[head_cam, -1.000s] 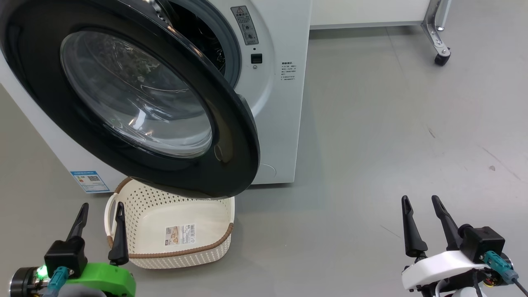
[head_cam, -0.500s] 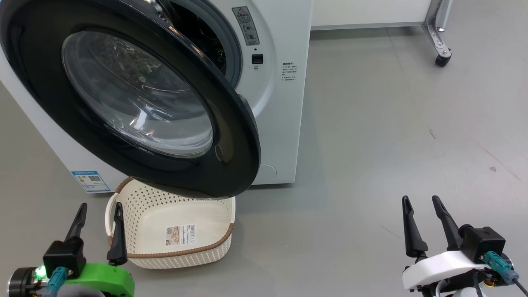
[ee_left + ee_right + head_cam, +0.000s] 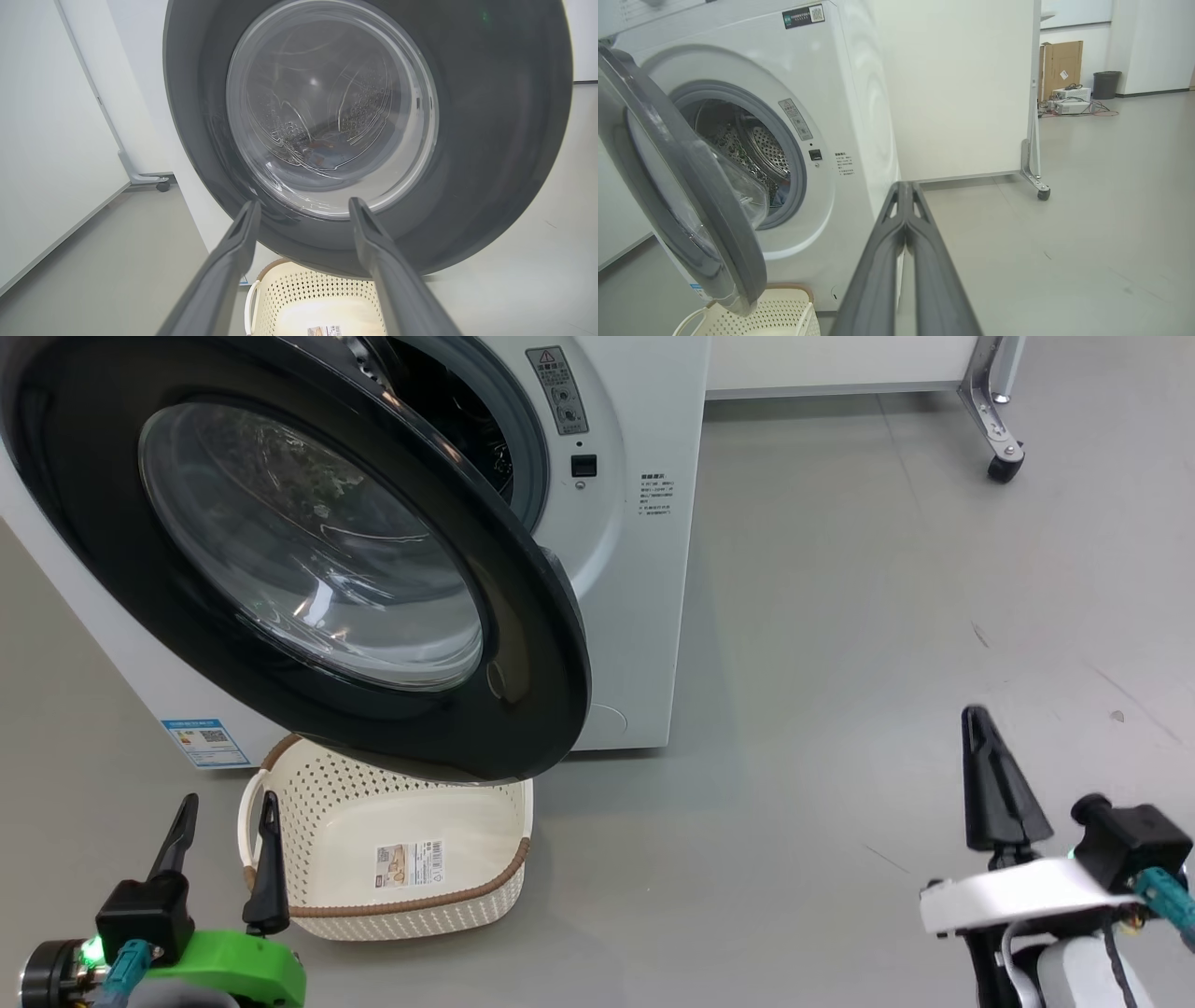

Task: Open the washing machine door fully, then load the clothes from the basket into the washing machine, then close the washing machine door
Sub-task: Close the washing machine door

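Door-closing step, by judgement: set R gripper (image 3: 978, 723), fingers pressed together and holding nothing, on the free edge of the half-open washing machine door (image 3: 308, 551) and push steadily toward the washing machine (image 3: 644, 569), clear of the basket (image 3: 439, 919) on the floor beneath. L gripper (image 3: 231, 803) hangs wide open, empty, beside basket. Vs. 1 s ago: R fingers were spread and lower; now closed, raised.

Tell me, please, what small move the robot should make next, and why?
Probably swing the right gripper forward and left to the black ring of the washing machine door, near its free edge, to push it shut. The basket holds nothing but its label, the door stands partly open above it, and the right gripper's fingers are pressed together, fit for pushing.
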Controlling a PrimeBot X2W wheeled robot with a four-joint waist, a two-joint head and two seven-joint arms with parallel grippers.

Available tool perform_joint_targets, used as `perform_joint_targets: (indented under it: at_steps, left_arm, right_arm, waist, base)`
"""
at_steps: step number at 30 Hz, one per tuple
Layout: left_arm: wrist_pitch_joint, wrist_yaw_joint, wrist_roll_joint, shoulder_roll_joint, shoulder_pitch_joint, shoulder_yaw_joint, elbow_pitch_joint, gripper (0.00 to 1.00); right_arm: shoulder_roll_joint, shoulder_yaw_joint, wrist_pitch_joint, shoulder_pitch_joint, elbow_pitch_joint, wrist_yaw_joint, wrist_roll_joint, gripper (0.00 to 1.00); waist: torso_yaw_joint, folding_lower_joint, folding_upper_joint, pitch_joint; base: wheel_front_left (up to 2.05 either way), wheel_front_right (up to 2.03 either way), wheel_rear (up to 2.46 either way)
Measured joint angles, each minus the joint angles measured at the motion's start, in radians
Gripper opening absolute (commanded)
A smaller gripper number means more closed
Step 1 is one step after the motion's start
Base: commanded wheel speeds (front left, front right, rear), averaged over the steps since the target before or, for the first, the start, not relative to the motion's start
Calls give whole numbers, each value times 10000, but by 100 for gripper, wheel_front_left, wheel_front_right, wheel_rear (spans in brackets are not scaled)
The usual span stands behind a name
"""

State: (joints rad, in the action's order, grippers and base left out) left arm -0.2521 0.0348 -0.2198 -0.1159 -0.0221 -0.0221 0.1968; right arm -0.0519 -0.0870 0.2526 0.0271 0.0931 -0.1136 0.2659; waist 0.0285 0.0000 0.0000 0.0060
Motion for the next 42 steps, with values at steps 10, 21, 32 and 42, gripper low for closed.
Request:
perform_joint_targets:
  at_steps: [10, 21, 32, 42]
  left_arm:
    - [0, 90, 69, 98, 6, 174, -21, 100]
    - [0, 311, 123, 307, 41, 13, -13, 100]
    - [0, 535, 173, 454, 776, -389, -71, 100]
    - [0, 625, 161, 627, 1269, -472, -73, 100]
  right_arm:
    - [-17, -1519, 10, -1572, -3049, -86, 265, 0]
    - [-591, -5288, -309, -2444, -3459, -88, 546, 0]
    - [-838, -7049, -1277, -2988, -1881, -88, 922, 0]
    - [-1072, -6399, -1409, -3780, -825, -88, 943, 0]
  waist:
    - [36, 0, 0, 0]
    - [377, 0, 0, 114]
    - [1072, 0, 0, 649]
    - [1842, 0, 0, 1267]
  base:
    - [0, 0, 0]
    - [0, 0, 0]
    - [0, 0, 0]
    - [0, 0, 0]
